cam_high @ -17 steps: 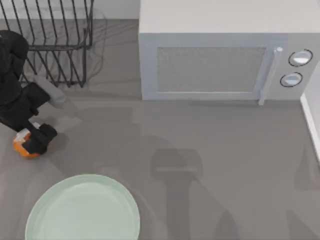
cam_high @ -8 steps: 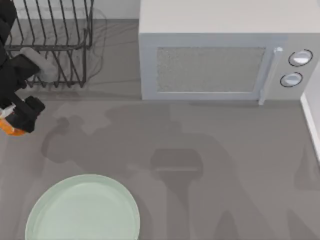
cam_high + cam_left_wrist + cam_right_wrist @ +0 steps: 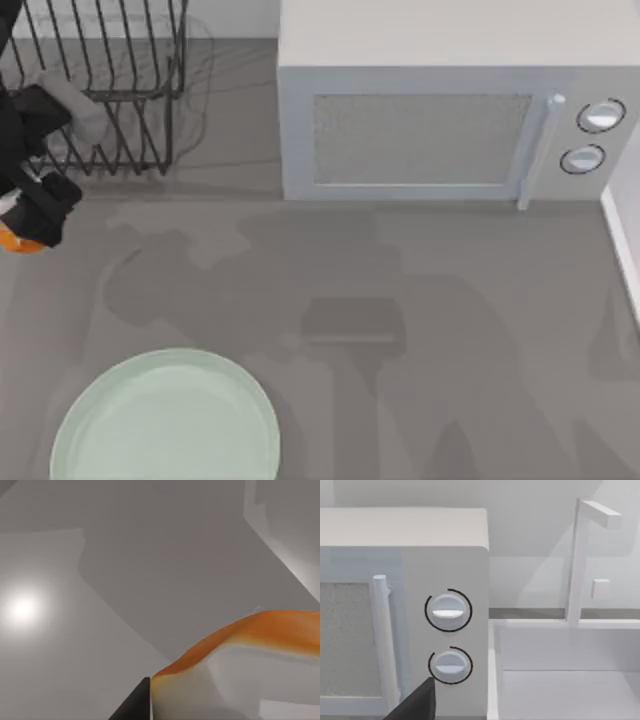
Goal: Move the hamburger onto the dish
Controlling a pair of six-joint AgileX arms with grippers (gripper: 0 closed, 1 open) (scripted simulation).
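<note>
The hamburger (image 3: 14, 240) hangs above the table at the far left edge of the top view, its orange base peeking out under my left gripper (image 3: 28, 220), which is shut on it. Up close in the left wrist view, the hamburger (image 3: 245, 665) shows an orange band over a white side, with one dark fingertip (image 3: 136, 705) beside it. The dish (image 3: 165, 420), a large pale mint-green plate, lies at the front left of the table, nearer the front than the gripper and a little to its right, with nothing on it. My right gripper (image 3: 415, 702) is parked facing the microwave's knobs.
A black wire rack (image 3: 100, 80) stands at the back left, right behind my left arm. A white microwave (image 3: 440, 110) fills the back centre and right. A white sink with a tap (image 3: 580, 560) lies to the microwave's right.
My left gripper has risen off the table with the hamburger and moved back and to the left, toward the rack. Its shadow on the table has spread wider.
</note>
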